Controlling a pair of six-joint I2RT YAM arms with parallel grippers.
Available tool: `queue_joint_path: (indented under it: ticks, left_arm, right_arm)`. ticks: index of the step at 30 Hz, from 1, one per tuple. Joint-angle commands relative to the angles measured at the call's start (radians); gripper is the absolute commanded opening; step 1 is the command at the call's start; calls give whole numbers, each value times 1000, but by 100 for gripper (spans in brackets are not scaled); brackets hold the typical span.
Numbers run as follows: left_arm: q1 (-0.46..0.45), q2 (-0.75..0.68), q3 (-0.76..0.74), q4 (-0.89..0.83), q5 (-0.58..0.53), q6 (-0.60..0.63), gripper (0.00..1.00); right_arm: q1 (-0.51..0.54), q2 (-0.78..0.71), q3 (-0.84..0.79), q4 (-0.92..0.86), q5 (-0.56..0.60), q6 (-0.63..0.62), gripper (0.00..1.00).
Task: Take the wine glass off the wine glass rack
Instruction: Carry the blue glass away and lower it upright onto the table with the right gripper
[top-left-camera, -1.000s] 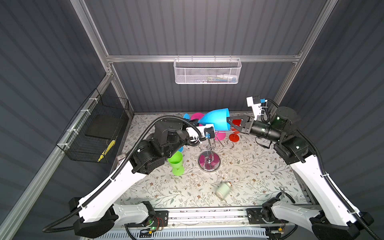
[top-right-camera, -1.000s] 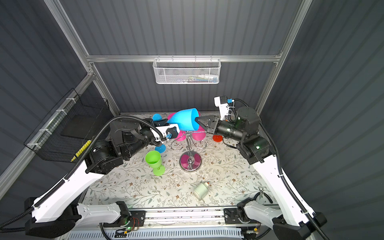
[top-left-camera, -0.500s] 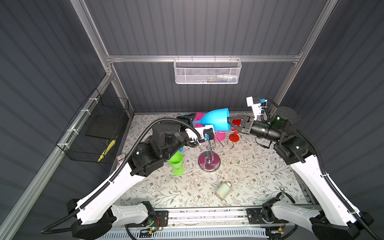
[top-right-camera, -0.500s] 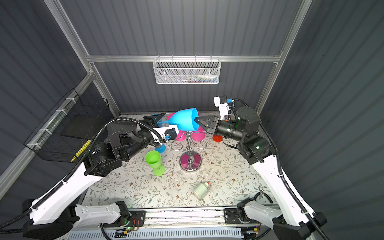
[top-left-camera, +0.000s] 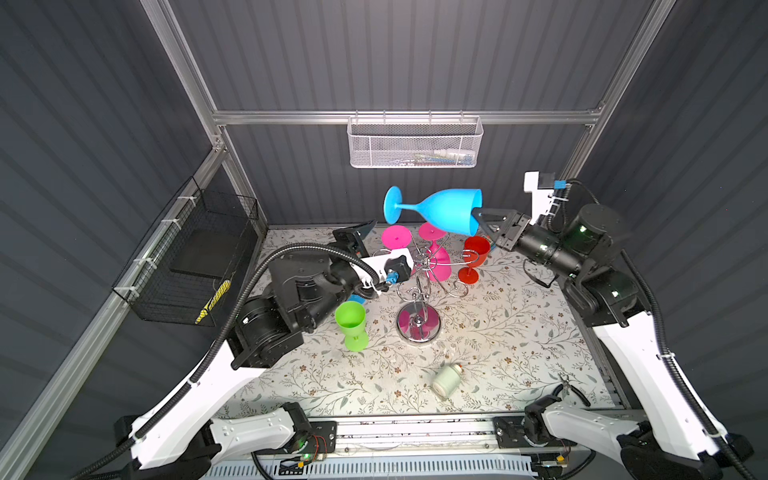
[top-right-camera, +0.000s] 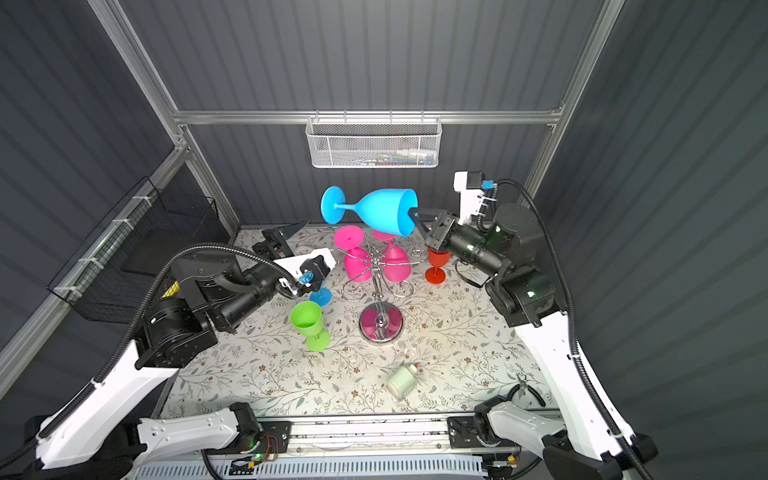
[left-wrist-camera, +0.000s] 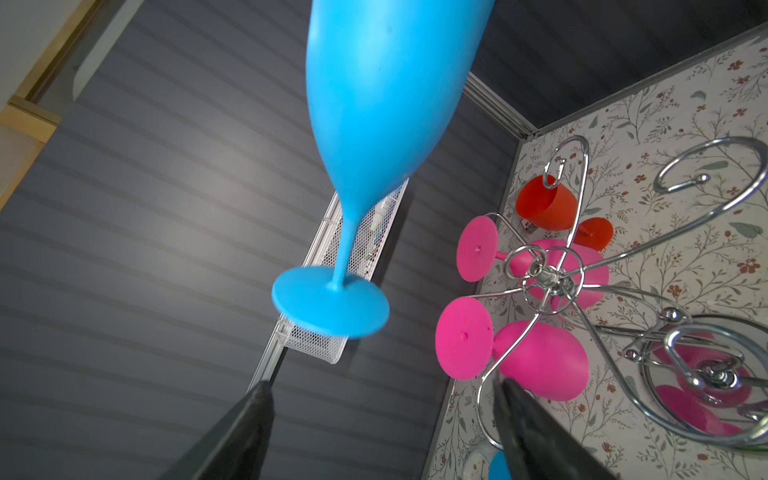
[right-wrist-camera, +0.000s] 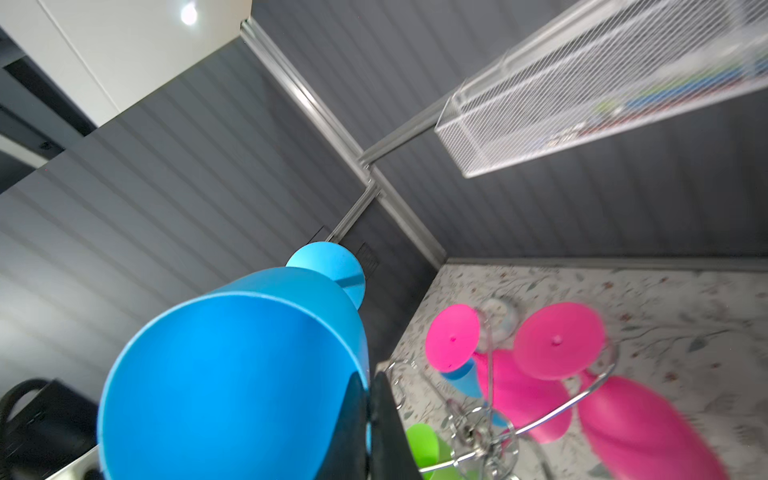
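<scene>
holding the blue wine glass (top-left-camera: 446, 210) by its rim, the right jaws are clamped on it in both top views, its stem and foot reaching out ahead of them, clear of the wine glass rack (top-left-camera: 419, 286) on the worktop (top-left-camera: 519, 332). the left jaws stand apart, empty, short of the foot.

left wrist view: the foot lies beyond the spread fingers (left-wrist-camera: 245, 432), untouched; two pink glasses (left-wrist-camera: 540, 361) hang on the rack.

right wrist view: one finger sits inside the rim.

removal looks done; setting it down remains.
</scene>
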Motion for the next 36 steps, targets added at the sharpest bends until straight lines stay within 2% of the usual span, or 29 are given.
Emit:
queue_joint_path:
  ticks: [1, 4, 9, 12, 14, 19, 22, 26, 29, 33, 36]
  left_arm:
    - [-5, -36, -13, 24, 20, -49, 86]
    - [-4, -50, -18, 15, 8, -57, 87]
    - [-4, -59, -20, 8, 2, -67, 89]
    - [-3, -58, -26, 9, -1, -70, 89]
    - [-2, -56, -31, 12, -2, -73, 90]
    - [-3, -48, -29, 10, -4, -76, 91]
    - [-4, -48, -32, 9, -2, -79, 92]
    - [-3, -50, -44, 12, -7, -86, 93]
    - [-3, -53, -52, 20, -6, -92, 94]
    - [-3, -58, -52, 22, -5, -96, 94]
    - [-4, -64, -55, 24, -6, -105, 95]
  right_arm:
    - [-32, -35, 48, -34, 267, -139, 0]
    - [-46, -76, 39, -47, 499, -258, 0]
    - [-46, -131, -1, -67, 867, -543, 0]
    - [-47, -152, -39, -106, 1006, -671, 0]
    - [-51, -156, -49, -202, 1052, -700, 0]
    - [-70, -130, -47, -496, 1014, -659, 0]
    - [-106, -114, -63, -626, 928, -619, 0]
    - [-168, -109, -121, -677, 760, -579, 0]
    - [-198, -33, -104, -765, 651, -554, 0]
    - [-201, 73, -98, -819, 536, -537, 0]
    - [-200, 137, -98, -832, 504, -531, 0]
